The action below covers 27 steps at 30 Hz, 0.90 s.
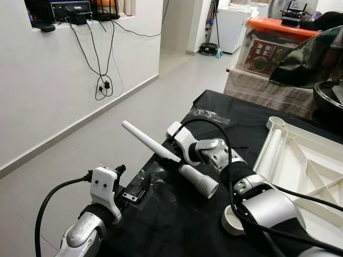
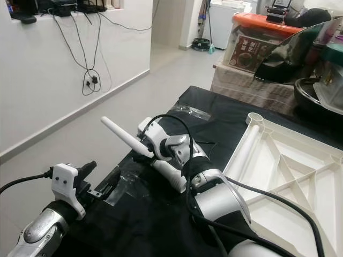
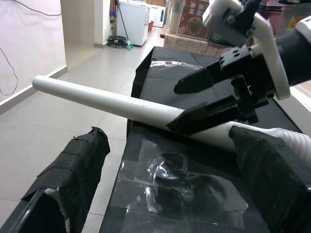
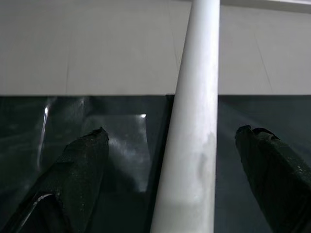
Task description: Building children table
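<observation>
Now the right claw (image 1: 170, 159) is open around a white table leg (image 1: 161, 154) mid-length, slanted over the black bench (image 1: 177, 225) edge, threaded end toward the upturned tabletop (image 1: 300, 171). Left claw (image 1: 136, 190) waits wide open, empty. Best swing the threaded end squarely to a corner socket before twisting.

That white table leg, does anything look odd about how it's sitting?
Yes. The leg is not on the tabletop: it lies slanted between the right gripper's open fingers, its thin end poking out past the black cloth's edge over the floor.
</observation>
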Tool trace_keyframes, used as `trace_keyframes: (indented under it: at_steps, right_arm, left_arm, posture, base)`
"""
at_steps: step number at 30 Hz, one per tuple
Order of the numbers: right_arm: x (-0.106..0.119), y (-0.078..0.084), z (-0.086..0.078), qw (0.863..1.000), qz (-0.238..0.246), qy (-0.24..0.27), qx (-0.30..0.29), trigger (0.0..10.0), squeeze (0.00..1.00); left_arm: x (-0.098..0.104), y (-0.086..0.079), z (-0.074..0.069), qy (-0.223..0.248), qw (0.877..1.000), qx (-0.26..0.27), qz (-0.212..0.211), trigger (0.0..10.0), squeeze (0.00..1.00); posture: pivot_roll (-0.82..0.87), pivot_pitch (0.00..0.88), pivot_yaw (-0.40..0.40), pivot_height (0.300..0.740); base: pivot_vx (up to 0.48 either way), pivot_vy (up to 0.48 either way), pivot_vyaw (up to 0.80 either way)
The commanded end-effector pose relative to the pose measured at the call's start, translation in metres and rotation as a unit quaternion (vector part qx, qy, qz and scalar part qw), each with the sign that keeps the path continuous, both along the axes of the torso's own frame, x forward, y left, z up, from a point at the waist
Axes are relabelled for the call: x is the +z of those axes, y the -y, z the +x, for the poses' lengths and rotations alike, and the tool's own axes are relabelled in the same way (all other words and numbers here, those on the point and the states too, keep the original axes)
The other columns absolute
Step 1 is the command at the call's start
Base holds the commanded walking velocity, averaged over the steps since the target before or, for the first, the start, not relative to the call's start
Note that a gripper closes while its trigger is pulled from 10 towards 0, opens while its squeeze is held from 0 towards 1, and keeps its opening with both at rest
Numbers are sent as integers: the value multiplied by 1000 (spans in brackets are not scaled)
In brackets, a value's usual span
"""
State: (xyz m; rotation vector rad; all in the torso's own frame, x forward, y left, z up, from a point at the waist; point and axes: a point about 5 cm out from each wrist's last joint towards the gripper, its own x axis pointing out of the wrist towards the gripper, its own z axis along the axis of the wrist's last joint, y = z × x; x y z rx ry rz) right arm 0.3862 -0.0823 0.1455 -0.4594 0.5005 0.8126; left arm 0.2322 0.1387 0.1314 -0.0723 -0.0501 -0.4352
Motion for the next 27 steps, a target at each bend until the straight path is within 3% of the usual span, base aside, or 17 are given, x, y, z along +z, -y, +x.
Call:
trace_keyframes:
  at_steps: [1,5,9,15,16,17,18,22,27]
  right_arm:
    - [-11,5,-3,1000,-22,-6,-9,10000,0]
    - [-30,14,-7,997,-59,-8,-47,10000,0]
    - [-34,18,-7,995,-63,-8,-72,10000,0]
    - [-50,22,-17,994,-55,-62,-71,10000,0]
    - [-53,23,-19,994,-50,-78,-65,7569,0]
    - [-55,24,-21,993,-45,-89,-63,2588,0]
    - [-56,25,-22,993,-35,-97,-64,0,0]
    - [-56,30,-23,991,-24,-118,-61,0,0]
    - [-59,38,-27,989,-48,-137,-33,0,0]
  left_arm:
    - [-5,1,-1,-12,1000,-3,10,10000,0]
    - [-5,1,0,-12,1000,-2,12,10000,0]
    - [-5,1,0,-12,1000,-2,13,10000,0]
    - [-6,1,0,-14,1000,-3,15,10000,0]
    - [-6,1,0,-15,1000,-2,15,10000,0]
    - [-6,0,0,-15,1000,0,15,10000,0]
    - [-7,0,1,-16,1000,2,15,10000,0]
    - [-8,-1,1,-18,1000,5,16,10000,0]
    - [-10,0,2,-22,1000,5,17,10000,0]
  posture:
    - [79,0,-118,740]
    - [78,0,-119,740]
    - [78,0,-119,740]
    - [80,0,-118,740]
    - [80,0,-118,740]
    - [80,0,-118,740]
    - [80,0,-118,740]
    - [76,0,-121,740]
    - [69,0,-119,740]
  base:
    - [0,0,0]
    - [0,0,0]
    - [0,0,0]
    - [0,0,0]
    - [0,0,0]
    - [0,0,0]
    - [0,0,0]
    - [0,0,0]
    - [0,0,0]
